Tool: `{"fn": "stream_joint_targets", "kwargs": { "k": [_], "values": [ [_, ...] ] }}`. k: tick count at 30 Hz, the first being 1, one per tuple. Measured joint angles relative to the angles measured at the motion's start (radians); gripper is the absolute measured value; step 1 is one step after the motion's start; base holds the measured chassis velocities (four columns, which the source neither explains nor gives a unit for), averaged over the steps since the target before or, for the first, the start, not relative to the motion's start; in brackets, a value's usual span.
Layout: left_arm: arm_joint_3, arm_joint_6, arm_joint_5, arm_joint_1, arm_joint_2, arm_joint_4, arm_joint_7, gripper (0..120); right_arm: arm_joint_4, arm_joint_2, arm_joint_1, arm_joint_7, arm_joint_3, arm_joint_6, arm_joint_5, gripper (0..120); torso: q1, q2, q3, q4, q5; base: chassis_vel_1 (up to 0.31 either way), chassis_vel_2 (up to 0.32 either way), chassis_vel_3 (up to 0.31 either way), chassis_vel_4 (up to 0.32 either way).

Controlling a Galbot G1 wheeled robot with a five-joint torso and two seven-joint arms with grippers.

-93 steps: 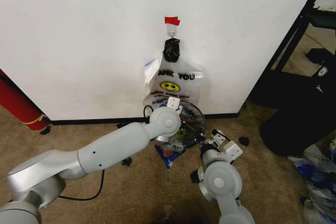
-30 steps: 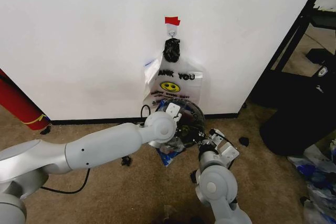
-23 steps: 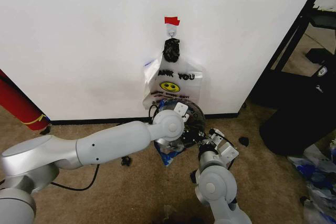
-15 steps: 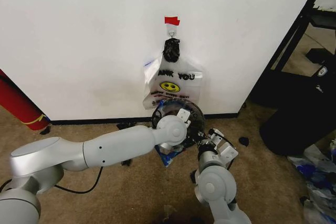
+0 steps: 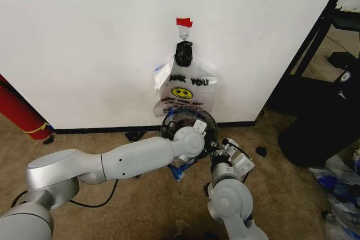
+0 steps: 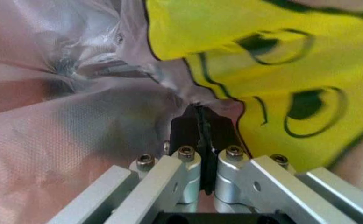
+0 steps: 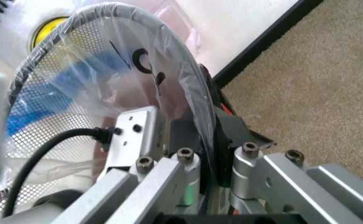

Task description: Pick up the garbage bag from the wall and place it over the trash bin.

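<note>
Your left tool is pinched tight on thin plastic film: in the left wrist view its fingers meet with the garbage bag caught between them, the yellow smiley print spread just past the tips. In the head view that tool sits low at the trash bin, reaching in from the left and down into the bin, below its round rim.

Your right tool is clamped narrow on the bin's rim, with clear bag film stretched over the mesh on the inner side. In the head view it is at the near right of the bin, just beside the left tool.

The bin stands on the carpet against the black baseboard, directly under the hook. More identical bags hang from that hook on the wall, below the red tape patch, their lower edge touching or just above the bin's far rim. A bunched piece of bag with blue showing lies on the floor at the bin's near side.

A red cylinder leans at the far left, well apart from the work.
</note>
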Motion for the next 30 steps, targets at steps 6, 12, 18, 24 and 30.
{"fn": "stream_joint_targets", "kwargs": {
  "k": [6, 12, 18, 24, 30],
  "values": [
    [0.009, 0.0, 0.02, 0.003, -0.005, 0.031, 0.013, 0, 0.001, 0.0, 0.001, 0.0, -0.006, 0.0, -0.001, 0, 0.0, 0.0, 0.0, 0.0001, 0.0, 0.0, 0.0, 0.0, 0.0],
    [0.006, -0.001, 0.02, 0.007, -0.009, 0.038, 0.016, 0, -0.006, 0.0, 0.002, 0.0, -0.008, -0.001, -0.003, 0, 0.0, 0.0, 0.0, 0.0, 0.0, 0.0, 0.0, 0.0, 0.0],
    [-0.014, -0.001, -0.024, -0.009, 0.03, -0.048, 0.001, 0, -0.018, 0.0, 0.006, -0.001, -0.001, 0.001, -0.007, 0, 0.0, 0.0, 0.0, 0.0, -0.0001, 0.0, 0.0, 0.0, 0.0],
    [-0.017, -0.001, -0.027, -0.04, 0.047, -0.081, -0.012, 0, -0.02, 0.0, 0.008, -0.001, 0.0, 0.001, -0.007, 0, 0.0, 0.0, 0.0, 0.0002, 0.0, 0.0, 0.0, 0.0, 0.0],
    [-0.017, -0.001, 0.045, -0.024, -0.005, 0.003, -0.011, 0, -0.01, 0.0, -0.003, -0.001, -0.017, 0.002, -0.014, 0, 0.0, 0.0, 0.0, -0.0001, -0.0001, 0.0, 0.0, 0.0, 0.0]
  ]
}}
